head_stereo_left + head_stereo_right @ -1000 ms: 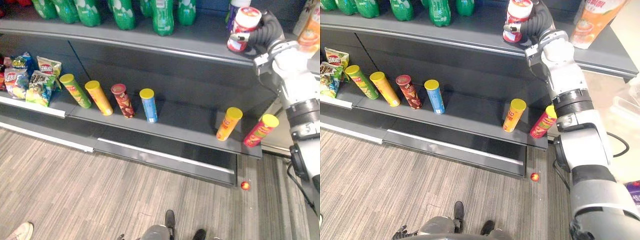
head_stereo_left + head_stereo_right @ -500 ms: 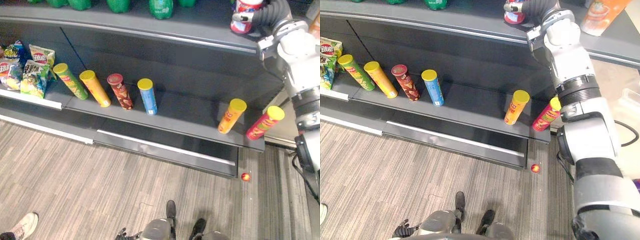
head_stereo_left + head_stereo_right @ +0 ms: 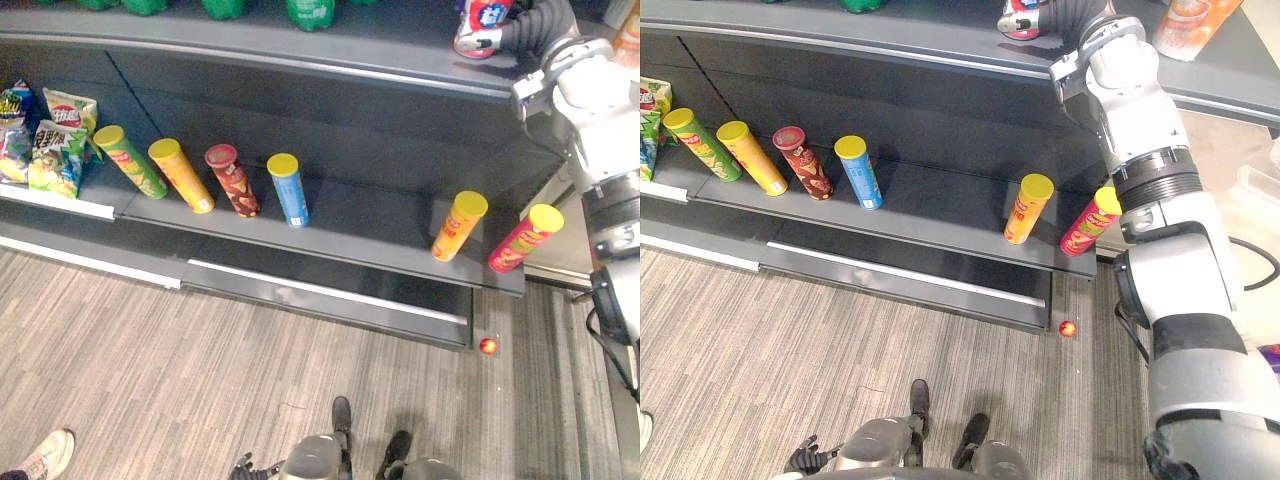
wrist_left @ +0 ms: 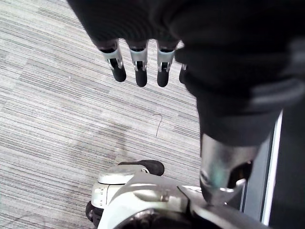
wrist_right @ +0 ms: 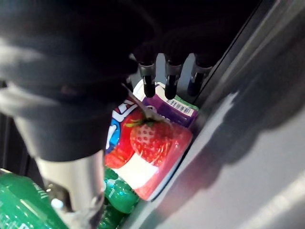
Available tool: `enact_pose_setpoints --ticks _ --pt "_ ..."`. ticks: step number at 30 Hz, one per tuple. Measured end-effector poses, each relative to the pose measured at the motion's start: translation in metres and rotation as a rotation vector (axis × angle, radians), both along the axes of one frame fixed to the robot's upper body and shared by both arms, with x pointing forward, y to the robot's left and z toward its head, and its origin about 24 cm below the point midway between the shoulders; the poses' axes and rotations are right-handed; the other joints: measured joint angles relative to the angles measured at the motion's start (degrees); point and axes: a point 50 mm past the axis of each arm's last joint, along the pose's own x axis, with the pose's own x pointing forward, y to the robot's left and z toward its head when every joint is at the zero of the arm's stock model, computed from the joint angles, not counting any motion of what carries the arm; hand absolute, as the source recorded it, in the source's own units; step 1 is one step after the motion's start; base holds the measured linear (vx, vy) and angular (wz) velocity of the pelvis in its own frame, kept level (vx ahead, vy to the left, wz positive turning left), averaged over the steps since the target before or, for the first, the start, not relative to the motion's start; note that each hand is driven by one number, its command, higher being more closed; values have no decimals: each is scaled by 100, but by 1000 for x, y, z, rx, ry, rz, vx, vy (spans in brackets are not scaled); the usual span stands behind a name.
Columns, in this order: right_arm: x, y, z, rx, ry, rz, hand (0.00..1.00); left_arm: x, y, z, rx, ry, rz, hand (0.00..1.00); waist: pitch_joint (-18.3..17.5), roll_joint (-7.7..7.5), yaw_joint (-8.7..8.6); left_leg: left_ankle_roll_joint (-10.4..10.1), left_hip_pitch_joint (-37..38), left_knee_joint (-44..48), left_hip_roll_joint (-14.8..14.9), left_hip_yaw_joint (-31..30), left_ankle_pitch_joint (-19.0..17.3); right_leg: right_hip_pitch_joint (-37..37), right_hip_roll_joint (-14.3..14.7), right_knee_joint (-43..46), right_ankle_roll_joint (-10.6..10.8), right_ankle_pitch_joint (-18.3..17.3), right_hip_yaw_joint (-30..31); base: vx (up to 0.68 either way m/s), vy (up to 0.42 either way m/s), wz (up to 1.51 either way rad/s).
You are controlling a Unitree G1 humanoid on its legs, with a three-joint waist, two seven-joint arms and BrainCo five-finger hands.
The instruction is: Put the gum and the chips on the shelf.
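The gum tub point(image 5: 152, 152), red and white with a strawberry picture, stands at the front edge of the upper shelf point(image 3: 300, 60), and shows at the top of the left eye view point(image 3: 478, 22). My right hand point(image 3: 535, 25) reaches up to it. Its straight fingers point(image 5: 171, 83) rest on the tub's far side and its thumb lies along the near side. Several chips cans stand tilted on the lower shelf point(image 3: 350, 235), among them a blue one point(image 3: 288, 190) and an orange one point(image 3: 458, 225). My left hand point(image 4: 138, 67) hangs over the floor, fingers relaxed and empty.
Green bottles point(image 5: 19, 205) stand on the upper shelf left of the tub, and an orange bottle point(image 3: 1185, 15) to its right. Chip bags point(image 3: 55, 145) lie at the lower shelf's left end. A small red ball point(image 3: 488, 346) lies on the floor. A person's shoe point(image 3: 45, 455) shows lower left.
The whole picture has shifted, so the camera has moved. My right hand stays at the gum tub on the upper shelf's edge. The cans have not moved.
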Motion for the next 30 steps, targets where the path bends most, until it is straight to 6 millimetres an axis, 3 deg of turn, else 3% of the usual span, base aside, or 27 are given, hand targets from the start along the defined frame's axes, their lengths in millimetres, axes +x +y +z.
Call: enact_pose_setpoints --ticks 10,23,30 --pt "4 -3 -6 25 24 -4 0 0 0 0 2 3 -1 0 -1 -3 1 3 77 0 22 122 5 34 9 -8 -10 24 94 30 27 -6" --pt "-1 -6 3 73 -53 -8 0 -1 2 0 12 8 -11 0 -22 -38 -7 -36 206 -2 79 138 31 196 78 -109 -43 70 107 10 6 0" --pt "-4 -5 8 107 -83 17 0 -4 5 0 22 17 -10 0 -149 -174 -8 -60 213 -3 111 151 45 235 129 -218 -60 109 126 24 11 -1"
